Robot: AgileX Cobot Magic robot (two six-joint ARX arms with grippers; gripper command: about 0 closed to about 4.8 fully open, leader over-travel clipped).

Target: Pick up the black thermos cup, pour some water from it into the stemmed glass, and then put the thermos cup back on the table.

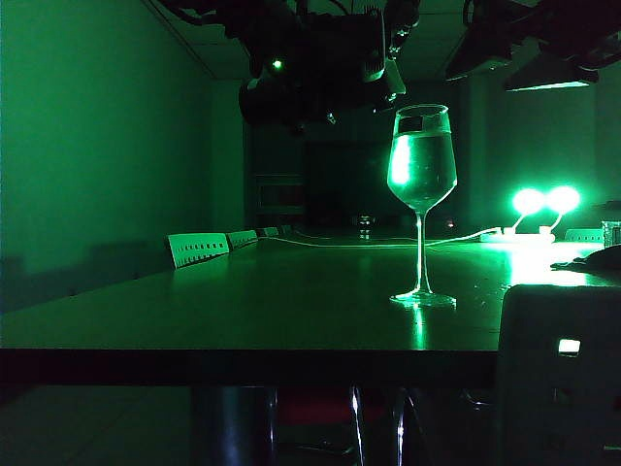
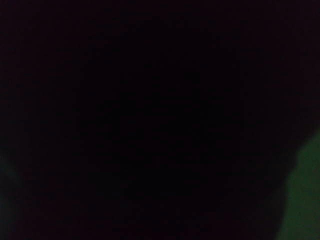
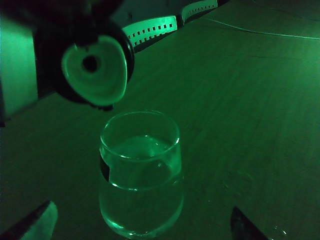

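Observation:
The stemmed glass point(image 1: 421, 175) stands upright on the dark table point(image 1: 243, 301), its bowl well filled with water. In the right wrist view the stemmed glass point(image 3: 140, 170) shows from above. The black thermos cup point(image 3: 95, 70) hangs tilted over its rim, pale open mouth facing the glass, with no stream visible. In the exterior view the thermos cup point(image 1: 383, 76) sits in the dark mass of my left gripper point(image 1: 325, 63), just left of the rim. The left wrist view is almost wholly black. My right gripper point(image 3: 141, 227) hovers above the glass, open and empty.
White slotted chair backs point(image 1: 199, 248) line the table's far left edge. Two bright lamps point(image 1: 543, 201) and a cable lie at the back right. A dark chair back stands at the front right, with a dark object point(image 1: 597, 260) beyond it.

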